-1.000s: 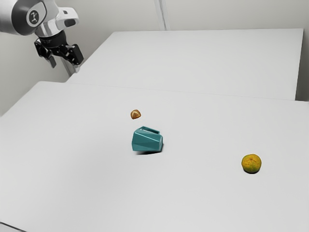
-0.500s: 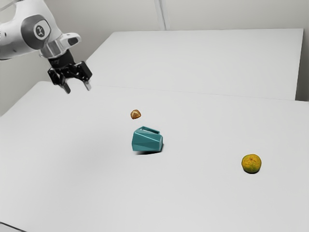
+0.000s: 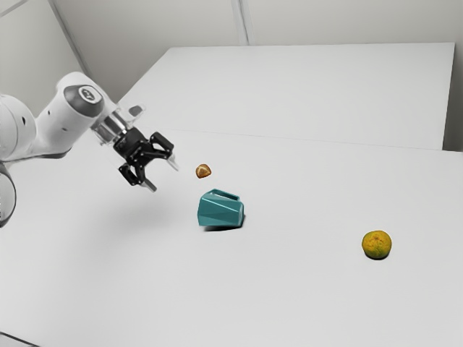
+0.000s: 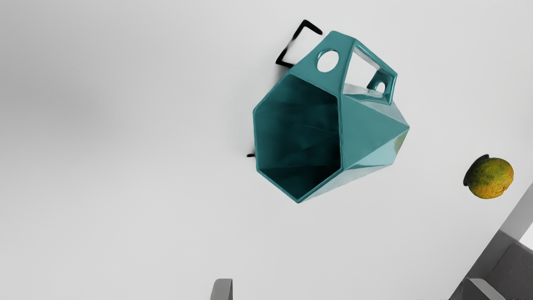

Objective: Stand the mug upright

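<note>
Fingers (image 4: pixel 222 289) of my gripper (image 3: pixel 162 178) stand wide apart, and between them they have hold of nothing. The gripper is in the air above the table (image 3: pixel 304 303), on the exterior view's left of the mug (image 3: pixel 221 211), and it is tilted, so its tips point down and toward the exterior view's right.

The table is white, smooth and plain, with a soft grey shade on it in the wrist view. Behind it, in the exterior view, there is a second white surface (image 3: pixel 311 87), also flat. Pale grey walls (image 3: pixel 362 22) close the room, and one narrow upright strip (image 3: pixel 243 22) goes down the back one. In the wrist view, past the table's edge on the side of the fruit (image 3: pixel 377 246), there is a dark grey area (image 4: pixel 514 268); it may be floor, but I cannot be sure.

The mug is teal, with many flat faces, and it lies on its side on the table. Its long axis runs along the table, nearly from the exterior view's left to right. The open mouth looks to the left there, toward my gripper, and the base looks to the right. The handle (image 3: pixel 226 194) is on the upper side. Near the mug, on its far side from the exterior camera, is a small brown thing (image 3: pixel 203 171). The fruit, yellow and green, is well apart, past the base.
</note>
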You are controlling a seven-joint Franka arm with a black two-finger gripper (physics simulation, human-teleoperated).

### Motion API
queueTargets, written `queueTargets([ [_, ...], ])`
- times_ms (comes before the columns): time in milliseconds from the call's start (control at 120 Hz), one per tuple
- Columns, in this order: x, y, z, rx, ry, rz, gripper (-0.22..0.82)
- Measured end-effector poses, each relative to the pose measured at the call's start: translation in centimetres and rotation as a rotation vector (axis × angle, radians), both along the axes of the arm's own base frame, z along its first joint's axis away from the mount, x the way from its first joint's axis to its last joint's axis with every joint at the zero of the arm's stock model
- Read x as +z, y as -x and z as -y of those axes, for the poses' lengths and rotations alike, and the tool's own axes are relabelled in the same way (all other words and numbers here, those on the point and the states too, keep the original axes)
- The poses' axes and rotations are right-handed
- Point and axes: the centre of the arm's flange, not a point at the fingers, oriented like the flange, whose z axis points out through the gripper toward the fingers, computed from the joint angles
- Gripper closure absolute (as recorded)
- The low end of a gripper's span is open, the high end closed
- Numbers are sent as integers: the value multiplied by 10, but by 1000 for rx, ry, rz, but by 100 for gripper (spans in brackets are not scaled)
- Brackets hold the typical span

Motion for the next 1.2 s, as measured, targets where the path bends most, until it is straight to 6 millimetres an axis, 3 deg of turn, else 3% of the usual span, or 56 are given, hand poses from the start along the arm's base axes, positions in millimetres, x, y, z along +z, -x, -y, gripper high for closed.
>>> queueTargets([
  [150,-33,-11,3,45,62,-24,0],
  [467,-75,-29,17,95,130,-39,0],
  [967,-114,-42,67,135,267,-62,0],
  [1025,-114,-44,74,131,271,-59,8],
  [1200,-112,-46,78,125,262,-48,51],
])
